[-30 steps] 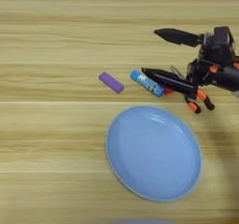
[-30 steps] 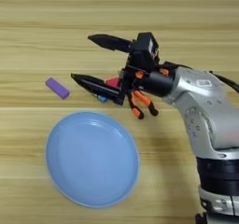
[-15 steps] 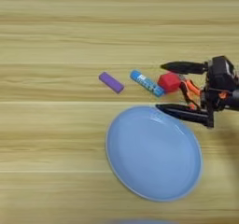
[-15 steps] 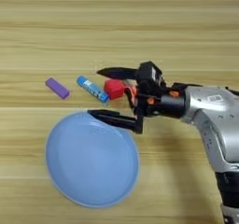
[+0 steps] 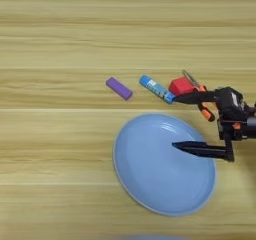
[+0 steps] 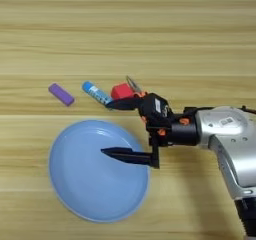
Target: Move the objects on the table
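Now your claw [image 6: 112,129] spread over plate [image 5: 150,184] rim; beyond plate: one tube [image 5: 156,89], one purple block [image 5: 119,88], one red block [image 5: 180,86].

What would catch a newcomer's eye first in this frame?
The big light-blue plate near the front, with the open black claw spread above its right side. Behind its far rim lie a purple block, a blue tube and a small red piece in a row.

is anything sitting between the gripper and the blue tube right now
Nothing visible. The gripper is open; its upper finger's tip lies right by the tube's near end, the lower finger over the plate. The red block sits just behind that upper finger, not between.
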Action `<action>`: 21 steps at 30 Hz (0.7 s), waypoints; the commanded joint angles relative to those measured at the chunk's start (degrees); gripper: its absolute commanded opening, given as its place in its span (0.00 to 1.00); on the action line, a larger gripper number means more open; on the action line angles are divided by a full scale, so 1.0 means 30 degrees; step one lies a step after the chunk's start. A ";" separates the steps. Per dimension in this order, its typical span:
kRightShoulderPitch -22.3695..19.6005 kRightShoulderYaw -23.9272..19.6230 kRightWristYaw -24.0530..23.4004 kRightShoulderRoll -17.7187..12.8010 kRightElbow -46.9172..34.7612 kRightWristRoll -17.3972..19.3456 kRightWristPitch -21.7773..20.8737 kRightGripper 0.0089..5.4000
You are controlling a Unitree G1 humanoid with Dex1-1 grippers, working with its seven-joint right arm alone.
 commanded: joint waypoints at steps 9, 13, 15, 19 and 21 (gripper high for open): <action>-0.1029 0.2001 -0.1045 0.0052 0.0398 -0.2041 -0.1361 1.00; -0.1037 0.2613 -0.1079 0.0195 0.0756 -0.2461 -0.1538 1.00; -0.1079 0.2854 -0.1086 0.0266 0.1015 -0.2697 -0.1702 1.00; -0.1138 0.3218 -0.1069 0.0380 0.1288 -0.2996 -0.1886 1.00; -0.1174 0.3355 -0.1064 0.0458 0.1381 -0.3121 -0.1946 1.00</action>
